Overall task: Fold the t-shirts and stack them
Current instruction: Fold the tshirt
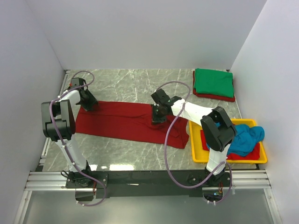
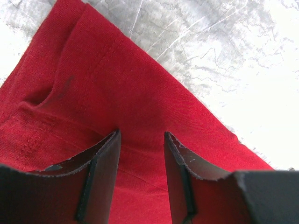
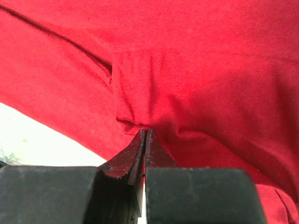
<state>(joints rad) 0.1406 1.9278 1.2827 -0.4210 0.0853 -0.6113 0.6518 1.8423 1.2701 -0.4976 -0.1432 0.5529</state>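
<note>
Grey marbled counter point(image 1: 135, 84) carries 1 dark red t-shirt point(image 1: 121, 122), folded into a long strip that runs beneath both claws. Left claw point(image 1: 88, 105) stands half wide over one end of the strip, cloth showing between its jaws. Right claw point(image 1: 158, 116) is pinched tight on a pucker of the same cloth.

Plain white walls point(image 1: 140, 32) close in a grey marbled table point(image 1: 126, 84) on three sides, under even, seemingly overhead light.
</note>
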